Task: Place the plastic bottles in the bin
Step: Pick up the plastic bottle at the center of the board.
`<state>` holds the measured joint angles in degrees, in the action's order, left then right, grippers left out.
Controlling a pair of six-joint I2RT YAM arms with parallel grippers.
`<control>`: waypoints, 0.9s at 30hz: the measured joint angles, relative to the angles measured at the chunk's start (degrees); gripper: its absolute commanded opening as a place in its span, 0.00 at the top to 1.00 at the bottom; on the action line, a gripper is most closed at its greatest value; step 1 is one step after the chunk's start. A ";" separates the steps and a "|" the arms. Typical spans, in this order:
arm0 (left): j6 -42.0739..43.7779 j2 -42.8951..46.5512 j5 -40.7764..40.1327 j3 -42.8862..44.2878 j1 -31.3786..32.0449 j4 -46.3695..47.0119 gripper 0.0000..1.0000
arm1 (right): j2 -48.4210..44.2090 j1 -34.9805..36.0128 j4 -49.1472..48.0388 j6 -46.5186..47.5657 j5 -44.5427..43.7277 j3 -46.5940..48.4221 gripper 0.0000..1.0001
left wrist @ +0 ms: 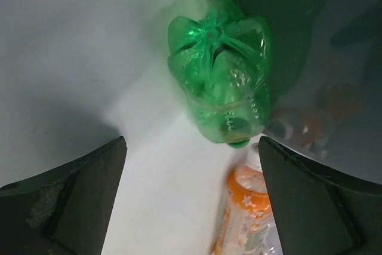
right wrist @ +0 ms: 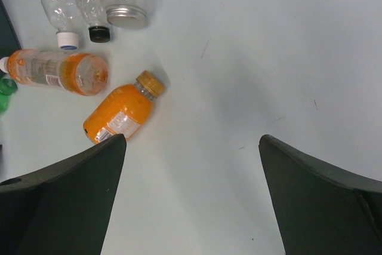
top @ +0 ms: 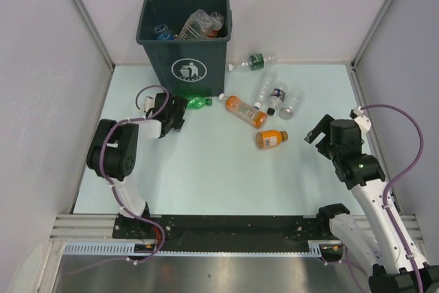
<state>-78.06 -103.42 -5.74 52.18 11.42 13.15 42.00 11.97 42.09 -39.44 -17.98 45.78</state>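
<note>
The bin [top: 156,40], dark green with a white litter sign, stands at the back left and holds several bottles [top: 197,24]. A green bottle [top: 198,103] lies in front of it. My left gripper [top: 180,112] is open just short of it. In the left wrist view the green bottle [left wrist: 218,70] lies base-first ahead of the open left gripper [left wrist: 191,141], apart from both fingers, with an orange bottle [left wrist: 248,213] behind it. My right gripper [top: 317,135] is open over bare table. The right wrist view shows this gripper [right wrist: 192,138] holding nothing, with a short orange bottle [right wrist: 119,114] ahead on the left.
A long orange bottle [top: 245,111] and the short one [top: 271,139] lie mid-table. Three clear bottles [top: 278,96] lie side by side behind them, and a green-labelled bottle [top: 257,62] is near the back wall. White walls close in three sides.
</note>
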 measured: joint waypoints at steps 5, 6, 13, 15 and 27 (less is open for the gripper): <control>-3.06 -3.39 -0.76 1.60 -0.07 4.57 0.03 | 1.01 -0.07 -0.90 0.02 -0.44 0.00 0.01; -3.48 -4.07 -1.16 1.99 -0.09 5.33 0.03 | 1.20 -0.09 -0.90 0.02 -0.48 0.00 0.01; -5.81 -7.63 -2.32 4.20 -0.57 8.81 0.12 | 1.73 -0.09 -1.16 0.02 -0.63 0.00 0.02; -5.99 -8.02 -2.82 4.52 -0.66 8.85 0.19 | 1.73 -0.09 -1.29 0.00 -0.61 -0.02 0.02; -2.78 -9.46 -4.61 9.40 -0.87 2.54 0.61 | 1.49 -0.09 -1.27 0.00 -0.61 -0.02 0.02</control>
<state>-80.84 -112.88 -10.35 61.58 10.55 15.68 43.48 11.88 40.82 -39.44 -18.59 45.76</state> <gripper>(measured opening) 0.631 0.982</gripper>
